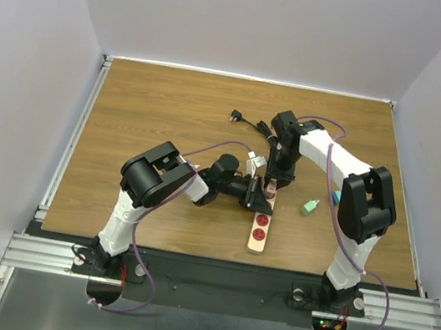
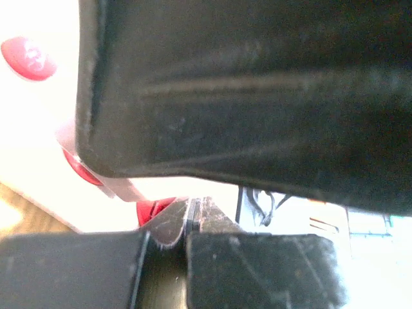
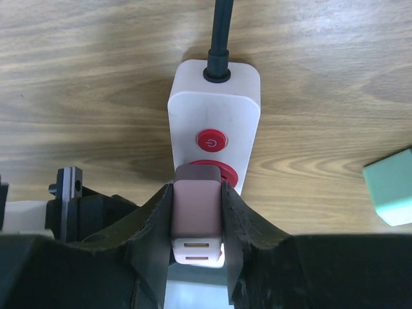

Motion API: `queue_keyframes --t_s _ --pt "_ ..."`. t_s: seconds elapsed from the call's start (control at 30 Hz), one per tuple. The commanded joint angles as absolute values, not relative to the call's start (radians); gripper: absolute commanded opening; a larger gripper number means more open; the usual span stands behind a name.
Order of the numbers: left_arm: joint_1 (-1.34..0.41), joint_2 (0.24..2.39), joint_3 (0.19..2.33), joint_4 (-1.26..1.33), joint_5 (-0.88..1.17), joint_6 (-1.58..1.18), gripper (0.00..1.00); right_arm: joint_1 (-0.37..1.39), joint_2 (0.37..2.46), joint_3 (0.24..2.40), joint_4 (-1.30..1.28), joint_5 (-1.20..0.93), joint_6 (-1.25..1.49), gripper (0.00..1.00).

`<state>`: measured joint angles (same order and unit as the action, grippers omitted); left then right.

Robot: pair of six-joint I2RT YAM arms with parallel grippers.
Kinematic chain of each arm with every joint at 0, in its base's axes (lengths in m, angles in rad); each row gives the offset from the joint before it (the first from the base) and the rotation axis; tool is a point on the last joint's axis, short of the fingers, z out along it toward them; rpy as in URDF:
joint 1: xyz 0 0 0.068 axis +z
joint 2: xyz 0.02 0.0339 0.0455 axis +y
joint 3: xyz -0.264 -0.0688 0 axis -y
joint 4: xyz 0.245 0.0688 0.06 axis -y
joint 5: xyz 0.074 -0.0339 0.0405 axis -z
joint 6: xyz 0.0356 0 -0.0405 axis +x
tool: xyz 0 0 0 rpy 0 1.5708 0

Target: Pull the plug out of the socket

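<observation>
Socket [image 3: 193, 96] lies flat on the wood table [image 3: 84, 84], long axis running straight out ahead of the right gripper [image 3: 196, 193], cord end pointing away from it. The black cord [image 3: 222, 32] leaves that far end, w/ the red power button [image 3: 212, 140] just behind it. The plug [image 3: 196, 212], a pinkish-brown block w/ two slots on its near face, sits in the first red outlet after the button. R fingers [image 3: 158, 219] are clamped on its two sides, pads touching. Green block [image 3: 389, 193] lies off to the gripper's right, apart from the strip. From the top view, the strip runs near–far w/ a slight tilt. Its free end is toward the arm bases w/ two red outlets [image 1: 260, 227] uncovered, and both grippers are over the far half. Left gripper [image 1: 256, 195] comes in from the strip's left side, across its long axis. Its wrist cam is too close: one dark finger [image 2: 244, 96] fills the view, w/ the washed-out strip body to that finger's left. The L fingers are shut together.
</observation>
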<state>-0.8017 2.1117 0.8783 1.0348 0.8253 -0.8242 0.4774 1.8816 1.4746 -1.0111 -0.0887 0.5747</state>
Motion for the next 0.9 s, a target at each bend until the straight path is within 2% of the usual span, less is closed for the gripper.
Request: queue_keyframes --t_s 0.0,0.4,0.6,0.7,0.87 --pt "-0.825 2.192 0.807 0.706 0.746 -0.750 0.00 0.428 1.879 1.620 -0.997 -0.229 0.502 0.01" --pt "-0.827 2.184 0.788 0.692 0.735 -0.749 0.00 0.370 2.111 1.816 -1.026 -0.250 0.469 0.00" --pt "-0.825 2.168 0.772 0.675 0.718 -0.735 0.00 0.365 2.115 1.848 -1.034 -0.213 0.469 0.00" --pt "-0.825 2.166 0.773 0.664 0.719 -0.727 0.00 0.371 2.054 1.787 -1.026 -0.195 0.482 0.00" --pt "-0.811 2.212 0.792 0.661 0.744 -0.726 0.00 0.417 1.858 1.539 -0.904 -0.114 0.525 0.01"
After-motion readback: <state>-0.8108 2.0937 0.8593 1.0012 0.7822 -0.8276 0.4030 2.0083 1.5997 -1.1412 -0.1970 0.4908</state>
